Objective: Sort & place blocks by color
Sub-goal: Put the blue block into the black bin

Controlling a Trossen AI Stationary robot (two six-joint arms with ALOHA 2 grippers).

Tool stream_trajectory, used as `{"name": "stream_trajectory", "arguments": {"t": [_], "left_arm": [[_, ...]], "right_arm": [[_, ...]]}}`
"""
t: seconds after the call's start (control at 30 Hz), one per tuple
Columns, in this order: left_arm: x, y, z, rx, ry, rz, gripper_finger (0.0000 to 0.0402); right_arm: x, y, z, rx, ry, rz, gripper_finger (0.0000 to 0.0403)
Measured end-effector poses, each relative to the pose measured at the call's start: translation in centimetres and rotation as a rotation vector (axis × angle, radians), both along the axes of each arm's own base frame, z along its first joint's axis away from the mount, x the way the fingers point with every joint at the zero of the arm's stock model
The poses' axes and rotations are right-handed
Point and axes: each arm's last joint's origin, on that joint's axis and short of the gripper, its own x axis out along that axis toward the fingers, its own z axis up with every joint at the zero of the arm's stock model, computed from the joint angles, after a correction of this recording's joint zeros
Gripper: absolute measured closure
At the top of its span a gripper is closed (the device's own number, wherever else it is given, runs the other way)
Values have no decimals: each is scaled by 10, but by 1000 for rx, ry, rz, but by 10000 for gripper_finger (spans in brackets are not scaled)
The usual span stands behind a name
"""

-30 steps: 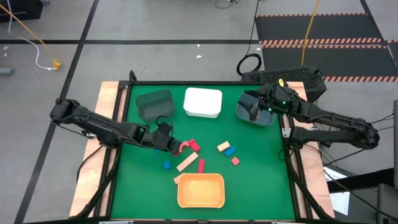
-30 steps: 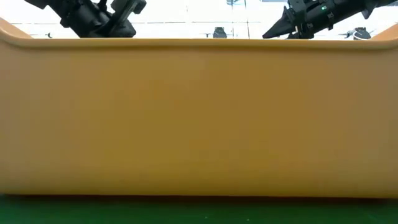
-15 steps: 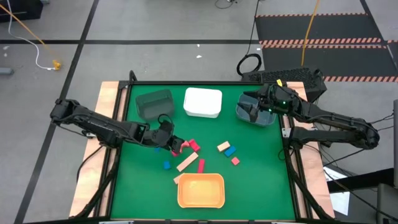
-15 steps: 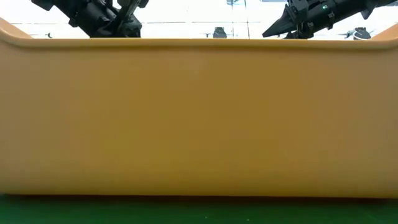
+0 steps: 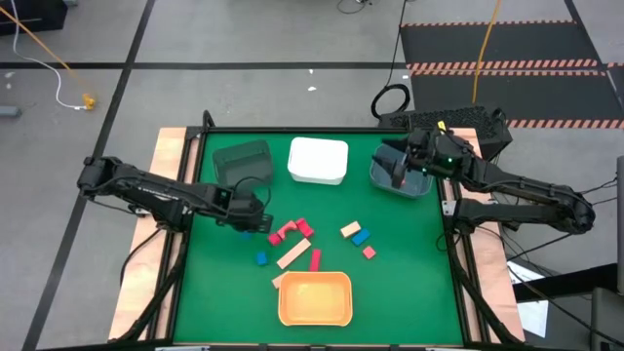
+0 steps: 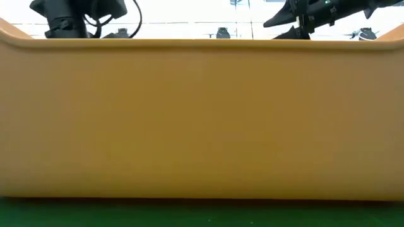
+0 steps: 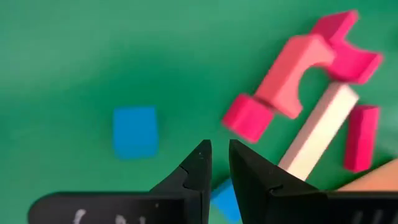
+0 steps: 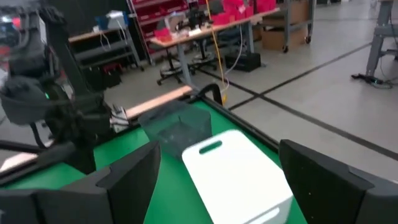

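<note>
The blocks lie loose on the green mat. They include a red arch (image 5: 286, 232) (image 7: 297, 74), a red cube (image 7: 247, 117), a tan bar (image 5: 292, 255) (image 7: 318, 132), a red bar (image 5: 315, 259), a blue cube (image 5: 261, 258) (image 7: 135, 130), and a tan (image 5: 349, 230), blue (image 5: 362, 237) and red (image 5: 369, 252) trio to the right. My left gripper (image 5: 260, 222) (image 7: 219, 150) points steeply down just left of the arch, slightly open, with nothing between its tips. Another blue block (image 7: 227, 199) shows behind its fingers. My right gripper (image 5: 400, 168) (image 8: 217, 186) hovers open and level over the clear bin (image 5: 417, 186).
An orange bin (image 5: 314, 297) stands at the near edge, and its wall (image 6: 202, 120) fills the low view. A dark bin (image 5: 242, 161) and a white lidded bin (image 5: 318, 161) (image 8: 239, 171) stand along the far edge. Bare mat lies at the left and right sides.
My left gripper has drawn back from the red arch toward the table's left edge. It has also tipped, so that it now points more steeply down, and it has stayed slightly open. The right arm has kept its place.
</note>
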Motion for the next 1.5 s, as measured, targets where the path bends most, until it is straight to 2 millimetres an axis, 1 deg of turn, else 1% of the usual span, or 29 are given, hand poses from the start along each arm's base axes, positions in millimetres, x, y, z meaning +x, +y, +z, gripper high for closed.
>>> {"name": "stream_trajectory", "arguments": {"t": [0.13, 0.27, 0.5, 0.7, 0.77, 0.93, 1.17, 1.33, 1.4, 1.5], "left_arm": [[-6, -1, -2, 0, 62, 0, 344], [-4, 2, -2, 6, 46, 10, 343], [-2, 3, -1, 10, 29, 4, 343], [-2, 3, -1, 24, 20, -35, 343], [-2, 3, -1, 22, 20, -27, 343], [-2, 8, -1, 19, 29, 61, 343], [-1, 12, -1, 74, 25, 70, 344], [-5, 15, -4, 79, 78, 79, 344], [-8, 15, -5, 85, 105, 68, 344], [-9, 15, -5, 85, 123, -11, 344]], "right_arm": [[1, 0, 1, -9, -12, 0, 83], [3, -1, 1, -44, 0, 6, 83], [10, -4, -4, -38, 23, 7, 83], [15, -6, -9, -25, 53, 11, 83], [17, -6, -10, -22, 61, 11, 83], [18, -7, -12, -18, 72, 12, 83], [18, -7, -12, -26, 74, 13, 83], [18, -7, -12, -26, 74, 13, 83], [18, -7, -12, -26, 74, 13, 83], [18, -7, -12, -26, 73, 13, 83]]}}
